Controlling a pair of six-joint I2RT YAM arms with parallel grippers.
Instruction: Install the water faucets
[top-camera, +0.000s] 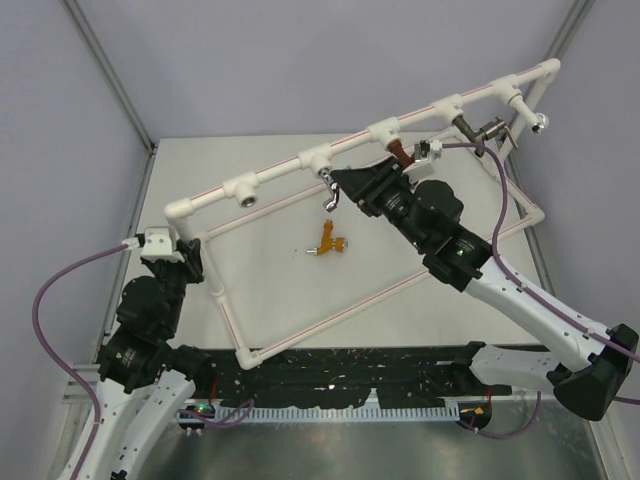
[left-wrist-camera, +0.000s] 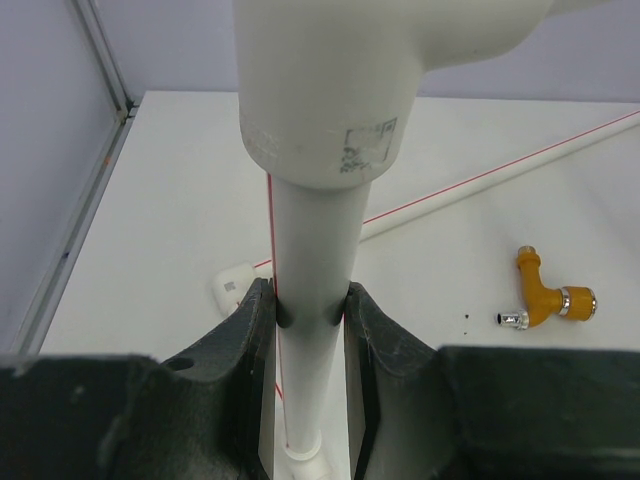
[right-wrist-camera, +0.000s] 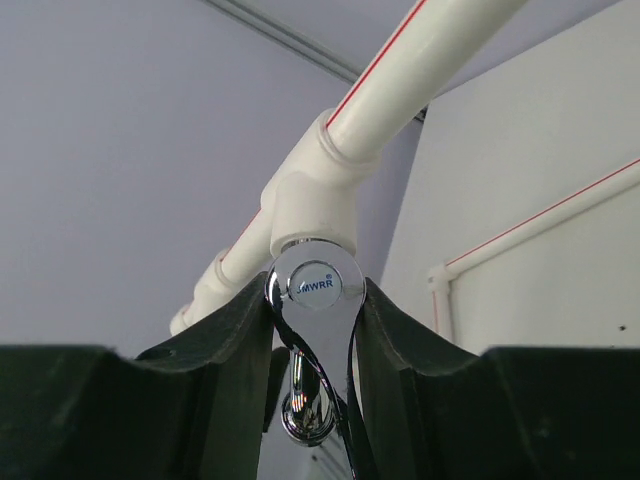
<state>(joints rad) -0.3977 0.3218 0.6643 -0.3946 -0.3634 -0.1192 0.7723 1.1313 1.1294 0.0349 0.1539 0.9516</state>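
My right gripper (top-camera: 342, 188) (right-wrist-camera: 315, 305) is shut on the chrome silver faucet (top-camera: 329, 192) (right-wrist-camera: 313, 285), whose top sits against a tee socket (top-camera: 315, 158) (right-wrist-camera: 315, 205) of the white pipe frame's (top-camera: 290, 168) raised rail. The red-brown faucet (top-camera: 400, 152) and the dark grey faucet (top-camera: 482, 131) hang from tees further right. The orange-yellow faucet (top-camera: 328, 241) (left-wrist-camera: 545, 298) lies loose on the table inside the frame. My left gripper (top-camera: 186, 256) (left-wrist-camera: 310, 310) is shut on the frame's left upright pipe (left-wrist-camera: 310, 250), below its corner elbow (left-wrist-camera: 330, 80).
An open tee socket (top-camera: 245, 191) faces out left of the chrome faucet. A small white fitting with a silver end (top-camera: 540, 122) hangs from the far right tee. The frame's base pipes (top-camera: 330, 320) lie across the table. Enclosure walls and posts (top-camera: 110, 75) surround it; a cable chain (top-camera: 340, 410) runs along the near edge.
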